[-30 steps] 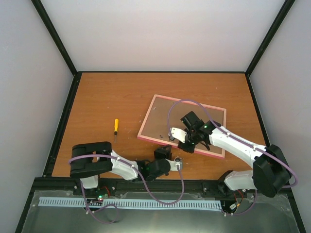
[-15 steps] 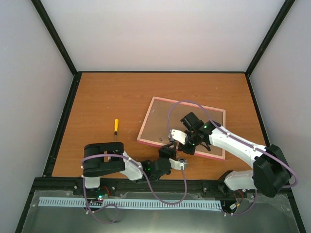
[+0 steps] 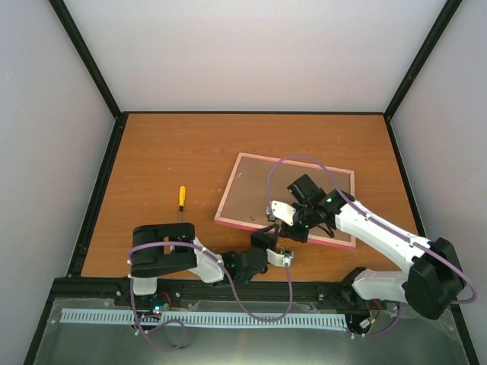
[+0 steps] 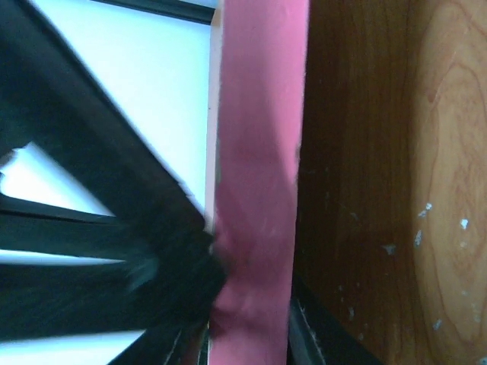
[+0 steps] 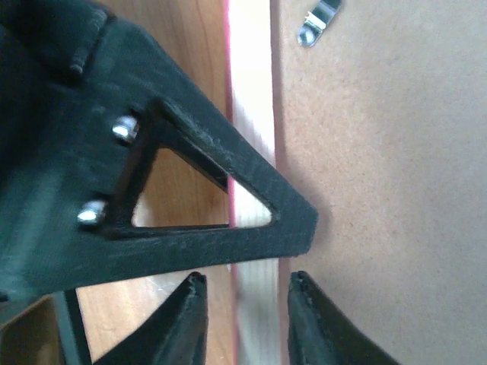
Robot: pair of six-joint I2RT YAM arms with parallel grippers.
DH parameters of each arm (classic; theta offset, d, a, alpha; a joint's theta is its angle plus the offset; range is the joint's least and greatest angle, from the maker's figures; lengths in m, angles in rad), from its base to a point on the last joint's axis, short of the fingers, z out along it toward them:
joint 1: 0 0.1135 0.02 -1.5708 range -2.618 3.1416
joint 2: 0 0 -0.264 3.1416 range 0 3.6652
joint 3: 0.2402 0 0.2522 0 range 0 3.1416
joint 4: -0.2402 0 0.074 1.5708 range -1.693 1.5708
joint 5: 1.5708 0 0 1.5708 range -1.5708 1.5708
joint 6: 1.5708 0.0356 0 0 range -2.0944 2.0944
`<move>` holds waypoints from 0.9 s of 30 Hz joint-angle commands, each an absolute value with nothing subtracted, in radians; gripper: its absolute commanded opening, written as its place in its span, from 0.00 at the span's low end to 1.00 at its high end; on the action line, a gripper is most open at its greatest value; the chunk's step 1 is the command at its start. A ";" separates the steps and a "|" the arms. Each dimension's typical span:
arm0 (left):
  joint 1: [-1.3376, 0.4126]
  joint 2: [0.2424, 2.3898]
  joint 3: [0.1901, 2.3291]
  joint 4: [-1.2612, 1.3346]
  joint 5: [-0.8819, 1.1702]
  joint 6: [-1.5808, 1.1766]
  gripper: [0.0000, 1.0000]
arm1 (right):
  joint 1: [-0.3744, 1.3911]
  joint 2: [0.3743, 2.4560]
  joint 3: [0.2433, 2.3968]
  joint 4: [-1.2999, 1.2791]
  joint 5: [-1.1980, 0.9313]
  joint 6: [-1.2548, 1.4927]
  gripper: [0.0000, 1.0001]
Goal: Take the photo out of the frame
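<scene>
The frame (image 3: 232,186) lies face down at the table's right middle, a thin pink border around a plain brown backing board (image 3: 304,190). The photo is hidden under that board. At the near edge, my left gripper (image 3: 268,234) is shut on the frame; its wrist view shows the pink edge (image 4: 259,152) pinched between the dark fingers (image 4: 179,266). My right gripper (image 3: 283,220) straddles the same pale rim (image 5: 255,152) just beyond it. Its jaws (image 5: 247,285) stand slightly apart from the rim, holding nothing. The left finger's black triangle (image 5: 190,228) crosses in front of them.
A small yellow-handled screwdriver (image 3: 181,199) lies on the wood to the left of the frame. A metal retaining clip (image 5: 318,21) sits on the backing board near the rim. Black cage posts and grey walls border the table.
My left gripper has shifted slightly at the frame's near edge and closed on it. The right gripper's jaws have loosened slightly on the rim.
</scene>
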State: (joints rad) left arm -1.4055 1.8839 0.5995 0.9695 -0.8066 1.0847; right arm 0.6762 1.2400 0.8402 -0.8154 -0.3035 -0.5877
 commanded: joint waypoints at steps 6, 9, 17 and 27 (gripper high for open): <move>-1.399 1.779 0.660 0.884 -0.830 1.022 0.13 | 0.680 1.071 0.984 -0.888 -0.299 -0.562 0.54; -1.398 1.718 0.687 0.797 -0.841 0.993 0.12 | 0.670 1.040 1.036 -0.892 -0.236 -0.535 0.56; -1.361 1.553 0.962 0.046 -0.743 0.593 0.12 | 0.601 0.997 1.233 -0.882 -0.067 -0.455 0.60; -1.319 1.576 1.393 -0.643 -0.593 0.290 0.11 | 0.568 1.044 1.448 -0.885 0.051 -0.412 0.62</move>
State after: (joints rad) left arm -1.3289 1.5932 1.2335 -0.3729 -0.6830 0.5602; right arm 0.5835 1.0191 1.4033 -0.8753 -0.0231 -0.4442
